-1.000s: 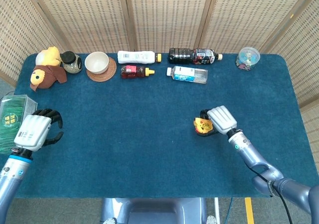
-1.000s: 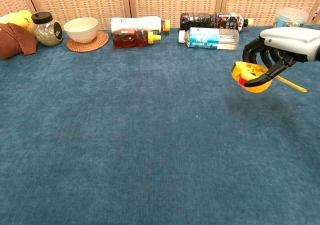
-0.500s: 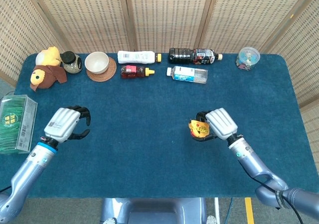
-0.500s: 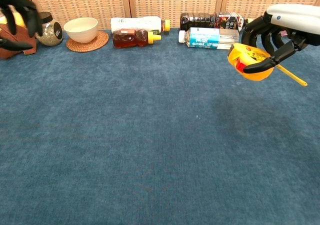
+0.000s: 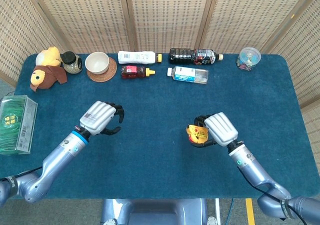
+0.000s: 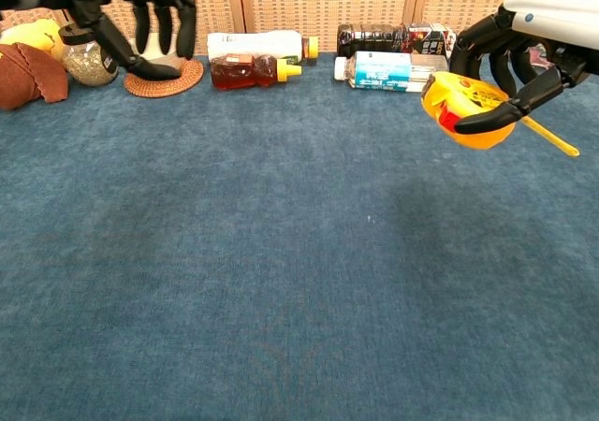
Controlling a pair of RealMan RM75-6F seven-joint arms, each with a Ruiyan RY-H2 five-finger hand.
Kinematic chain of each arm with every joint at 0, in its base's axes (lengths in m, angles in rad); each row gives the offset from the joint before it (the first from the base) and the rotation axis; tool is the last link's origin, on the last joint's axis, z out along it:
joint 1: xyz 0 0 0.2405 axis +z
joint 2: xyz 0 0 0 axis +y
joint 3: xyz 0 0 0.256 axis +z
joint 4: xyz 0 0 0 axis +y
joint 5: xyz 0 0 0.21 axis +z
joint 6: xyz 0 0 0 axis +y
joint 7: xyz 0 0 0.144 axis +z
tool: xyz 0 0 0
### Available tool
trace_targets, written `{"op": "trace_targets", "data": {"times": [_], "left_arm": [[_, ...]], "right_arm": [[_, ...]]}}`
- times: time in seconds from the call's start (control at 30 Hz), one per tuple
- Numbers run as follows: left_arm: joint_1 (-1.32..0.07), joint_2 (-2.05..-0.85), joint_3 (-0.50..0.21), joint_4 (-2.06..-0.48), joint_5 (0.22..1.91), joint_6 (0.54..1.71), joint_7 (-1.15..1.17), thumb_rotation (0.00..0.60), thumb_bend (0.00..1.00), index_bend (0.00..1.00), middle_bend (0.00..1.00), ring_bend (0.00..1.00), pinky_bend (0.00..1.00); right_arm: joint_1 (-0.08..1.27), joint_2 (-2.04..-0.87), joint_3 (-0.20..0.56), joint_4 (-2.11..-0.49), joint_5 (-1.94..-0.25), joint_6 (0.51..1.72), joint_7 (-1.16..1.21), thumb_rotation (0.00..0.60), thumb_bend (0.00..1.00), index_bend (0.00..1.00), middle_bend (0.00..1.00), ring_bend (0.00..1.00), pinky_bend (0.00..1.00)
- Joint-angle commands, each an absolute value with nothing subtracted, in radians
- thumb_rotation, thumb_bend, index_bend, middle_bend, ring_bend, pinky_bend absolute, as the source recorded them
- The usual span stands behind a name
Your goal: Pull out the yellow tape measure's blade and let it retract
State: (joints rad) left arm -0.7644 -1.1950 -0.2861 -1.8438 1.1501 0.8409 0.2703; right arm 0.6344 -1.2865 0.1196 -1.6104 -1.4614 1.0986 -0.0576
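Right hand (image 5: 220, 128) clamped on tape measure (image 6: 460, 112), lifted off bench | left hand (image 5: 101, 118) empty, fingers apart, 9 o'clock | risk: one-sided grip, case twists loose when blade pulled

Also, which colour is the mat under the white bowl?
Brown, a woven mat; it shows best in the head view.

Yellow tape measure (image 6: 461, 112), round-bodied with a red patch on its face, held clear of the blue cloth between the dark fingers (image 6: 494, 118) of the right hand (image 5: 220, 128); short yellow blade (image 6: 547, 141) poking out under the palm, slanting downward.
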Motion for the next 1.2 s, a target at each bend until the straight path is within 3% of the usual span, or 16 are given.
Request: {"op": "trace_targets", "data": {"times": [0.03, 0.2, 0.33, 0.4, 0.67, 0.8, 1.07, 1.2], "left_arm": [[-0.793, -1.223, -0.294, -1.831, 1.138, 0.831, 0.282, 0.600, 0.27, 0.55, 0.45, 0.40, 0.40], [-0.838, -1.280, -0.308, -1.807, 1.119, 0.823, 0.281, 0.600, 0.27, 0.55, 0.45, 0.33, 0.36], [-0.872, -1.317, -0.310, -1.787, 1.097, 0.807, 0.278, 0.600, 0.27, 0.55, 0.45, 0.34, 0.46], [-0.888, -1.332, -0.309, -1.778, 1.088, 0.802, 0.279, 0.600, 0.27, 0.55, 0.48, 0.40, 0.50], [-0.929, -1.384, -0.310, -1.720, 1.086, 0.795, 0.266, 0.600, 0.27, 0.55, 0.84, 0.80, 0.75], [-0.950, -1.400, -0.308, -1.686, 1.097, 0.781, 0.251, 0.592, 0.29, 0.55, 0.94, 0.90, 0.83], [-0.991, -1.421, -0.308, -1.621, 1.133, 0.750, 0.203, 0.353, 0.33, 0.56, 1.00, 1.00, 0.93], [-1.006, -1.429, -0.309, -1.600, 1.144, 0.735, 0.177, 0.301, 0.34, 0.57, 1.00, 1.00, 0.94]], "right_arm": [[0.635, -1.286, 0.118, -1.616, -1.464, 1.096, -0.064, 0.384, 0.17, 0.58, 0.61, 0.62, 0.66], [0.640, -1.292, 0.117, -1.623, -1.466, 1.087, -0.074, 0.383, 0.17, 0.58, 0.61, 0.62, 0.66], [0.642, -1.297, 0.119, -1.626, -1.467, 1.087, -0.079, 0.387, 0.17, 0.58, 0.61, 0.62, 0.66], [0.642, -1.300, 0.119, -1.626, -1.468, 1.087, -0.080, 0.385, 0.17, 0.58, 0.61, 0.62, 0.66], [0.638, -1.302, 0.117, -1.615, -1.469, 1.087, -0.071, 0.383, 0.17, 0.58, 0.61, 0.63, 0.67], [0.638, -1.305, 0.115, -1.609, -1.475, 1.088, -0.069, 0.384, 0.17, 0.58, 0.61, 0.63, 0.67], [0.638, -1.308, 0.116, -1.611, -1.486, 1.094, -0.066, 0.383, 0.17, 0.58, 0.61, 0.63, 0.69], [0.639, -1.307, 0.117, -1.617, -1.488, 1.094, -0.066, 0.382, 0.17, 0.58, 0.61, 0.63, 0.69]]}}
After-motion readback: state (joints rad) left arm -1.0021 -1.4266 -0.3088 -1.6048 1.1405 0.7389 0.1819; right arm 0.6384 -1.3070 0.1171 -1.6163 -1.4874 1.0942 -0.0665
